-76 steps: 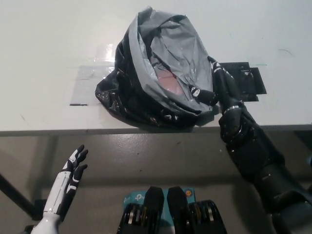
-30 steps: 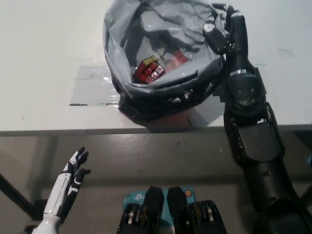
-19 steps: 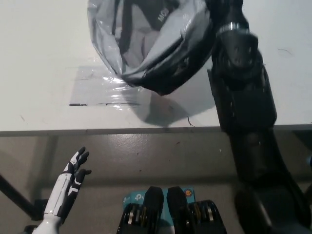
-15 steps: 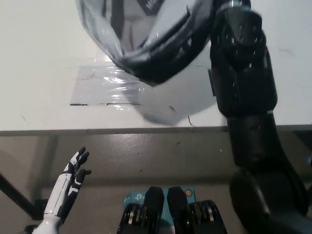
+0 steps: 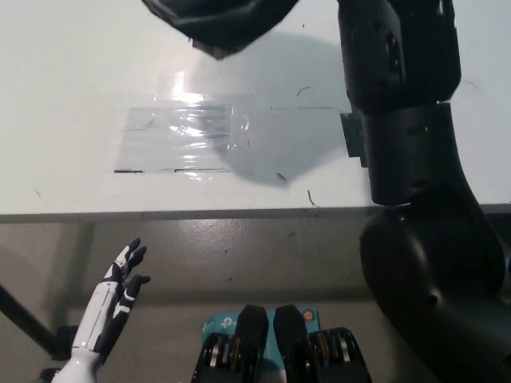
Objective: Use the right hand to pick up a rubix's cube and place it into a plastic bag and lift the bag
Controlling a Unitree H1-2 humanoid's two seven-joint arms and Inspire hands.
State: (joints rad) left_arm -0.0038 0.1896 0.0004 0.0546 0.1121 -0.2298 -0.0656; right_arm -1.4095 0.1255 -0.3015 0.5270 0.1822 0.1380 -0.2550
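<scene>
Black bag (image 5: 219, 20), maybe grey inside; white table (image 5: 72, 96) with clear shiny tape (image 5: 180, 136); black right arm (image 5: 407, 159); white left hand (image 5: 108, 307).

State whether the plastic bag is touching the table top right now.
Apart. The head view shows the plastic bag hanging above the table, its shadow cast separately on the surface below.

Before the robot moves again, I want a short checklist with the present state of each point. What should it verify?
1. Bag off the table: ok, only its bottom shows at the top edge, with its shadow below it.
2. Right hand's grip on the bag: cannot tell, the hand is out of view.
3. Cube inside the bag: cannot tell, not visible.
4. Left hand out of the way: ok, open, below the table edge.
5. Clear tape patch on the table: ok, flat, nothing on it.
</scene>
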